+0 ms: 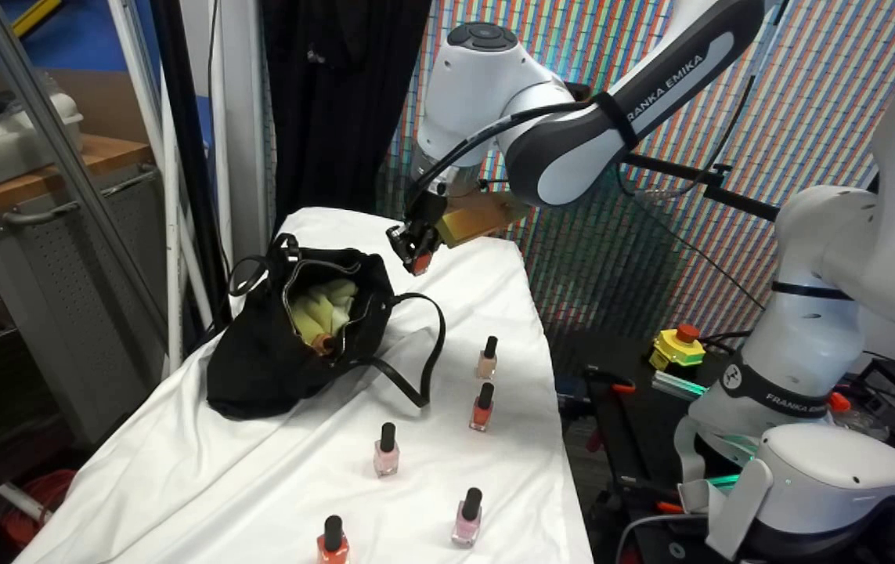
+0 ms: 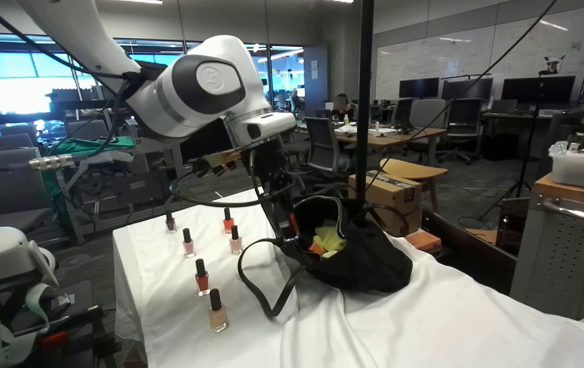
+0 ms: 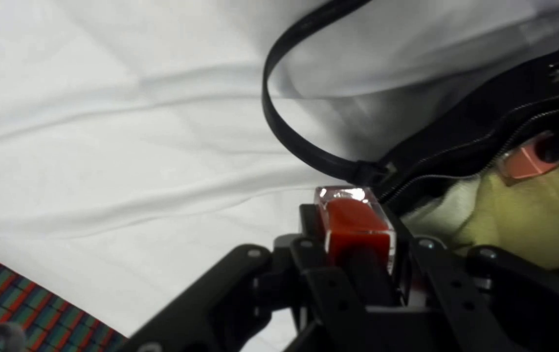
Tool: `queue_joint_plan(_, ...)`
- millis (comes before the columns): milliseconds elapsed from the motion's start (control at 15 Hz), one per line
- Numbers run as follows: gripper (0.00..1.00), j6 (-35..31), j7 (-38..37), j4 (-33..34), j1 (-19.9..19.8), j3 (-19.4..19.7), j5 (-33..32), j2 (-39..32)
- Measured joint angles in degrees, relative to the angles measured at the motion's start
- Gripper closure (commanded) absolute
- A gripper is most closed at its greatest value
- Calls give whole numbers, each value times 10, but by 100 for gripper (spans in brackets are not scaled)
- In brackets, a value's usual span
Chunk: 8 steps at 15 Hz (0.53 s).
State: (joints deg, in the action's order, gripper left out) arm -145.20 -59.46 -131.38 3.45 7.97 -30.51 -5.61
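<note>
Looks down closely in wrist view; shares bag, farther off, from opposite sides in both exterior views.

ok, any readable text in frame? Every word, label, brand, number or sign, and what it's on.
"RANKA EMIKA": forearm, start cut by a strap
"FRANKA EM": arm's base band, end unclear
Whiteboard: writing too faint to read
Box: tape print too small
Door: papers too small
Held bottle, bag: nothing legible
No numbers readable.
</note>
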Motion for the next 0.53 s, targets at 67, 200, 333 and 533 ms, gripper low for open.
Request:
queue_joint_plan(67,85,-1,-2,13,1,-8,-5,-11)
queue_joint_plan(200,85,-2,-4,42,5,-18,-11,-37)
queue_joint_plan(333,85,-4,-4,72,10,-20,-18,-67)
queue_joint_plan(533,85,-5,-3,118,13,-19,-19,-116)
